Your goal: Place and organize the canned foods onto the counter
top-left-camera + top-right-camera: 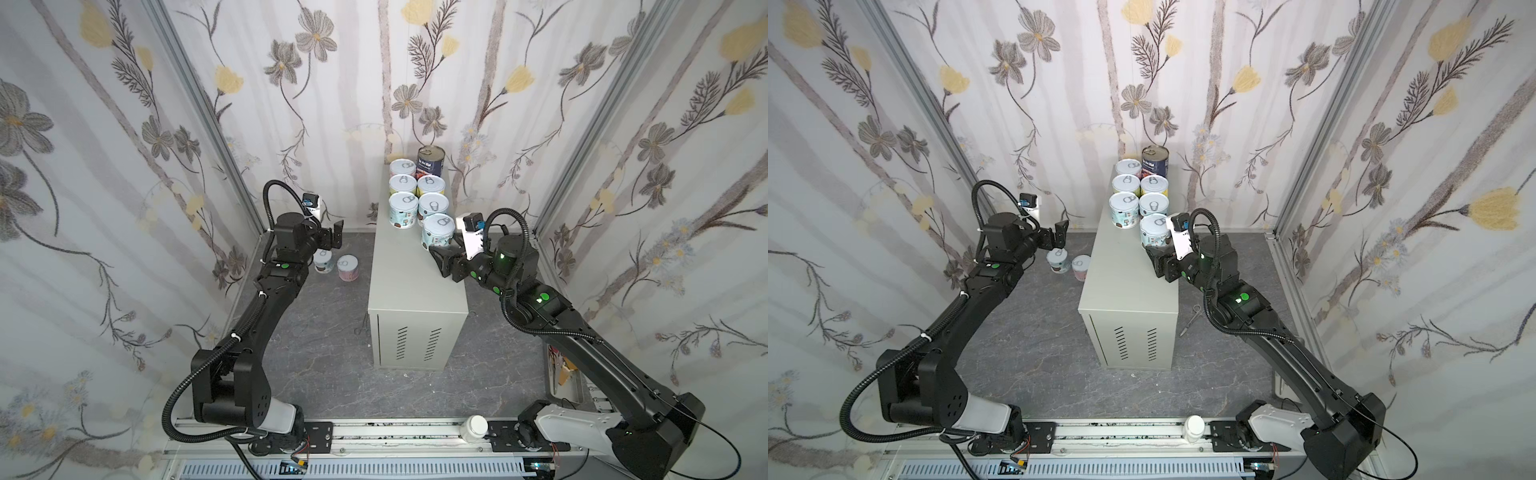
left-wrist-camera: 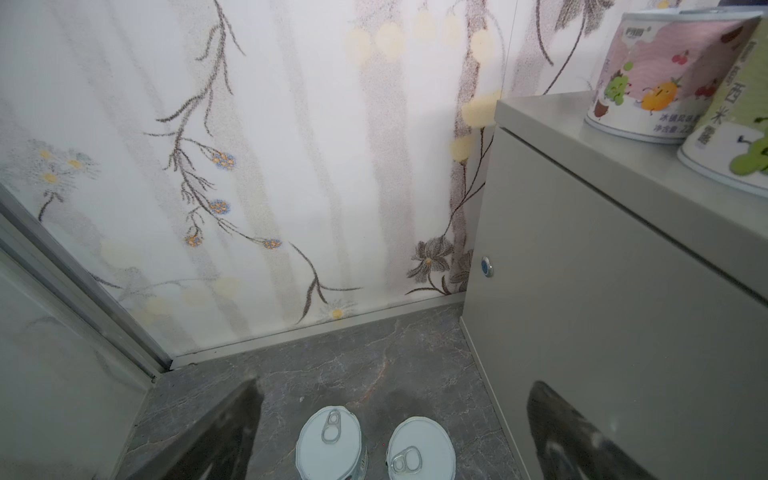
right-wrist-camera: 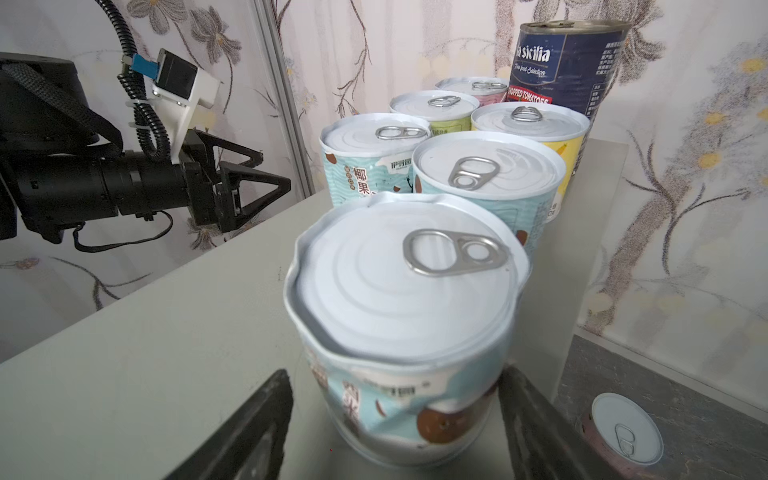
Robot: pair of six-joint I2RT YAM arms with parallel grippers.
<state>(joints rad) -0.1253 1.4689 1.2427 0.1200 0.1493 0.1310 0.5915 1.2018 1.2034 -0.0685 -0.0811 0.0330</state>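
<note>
Six short cans and a tall dark-blue tomato can stand in two rows at the far end of the grey counter. The nearest, a dented blue can, sits between the fingers of my right gripper, which is open; one finger is close against the can and the other stands clear of it. My left gripper hangs open above a blue can and a pink can on the floor, left of the counter. Another pink can stands on the floor at the counter's right.
A white plastic bottle rests on the front rail. Scissors lie on the dark floor right of the counter. Flowered walls close in the left, back and right sides. The near half of the counter top is bare.
</note>
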